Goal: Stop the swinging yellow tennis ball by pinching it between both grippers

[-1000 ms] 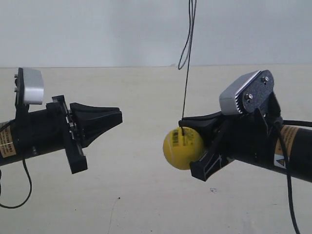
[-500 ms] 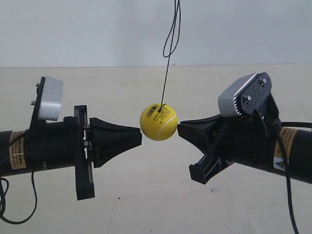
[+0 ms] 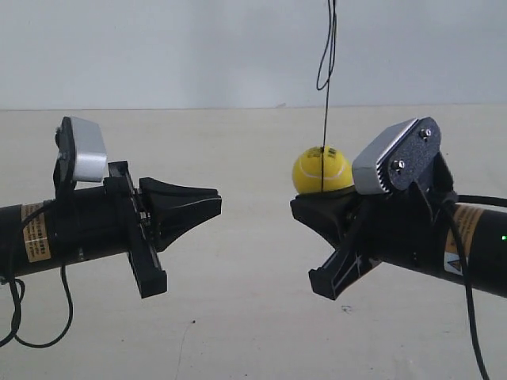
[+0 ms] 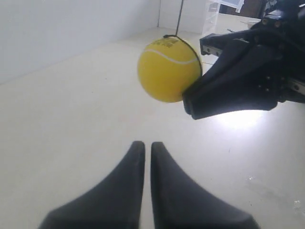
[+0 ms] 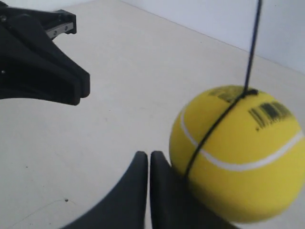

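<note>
Right wrist view: yellow tennis ball (image 5: pixel 238 157), white-seamed, barcoded, black-strung; left fingers (image 4: pixel 125 193) and right fingers (image 5: pixel 128 200) each closed.

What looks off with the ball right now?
The yellow tennis ball is not between the tips: it hangs beside the right gripper, off the line to the left gripper, which stands well apart. Both pairs of jaws are shut. Nothing looks damaged.

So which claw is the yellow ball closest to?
The right gripper: the yellow tennis ball hangs right beside its tip, while the left gripper sits well apart.
</note>
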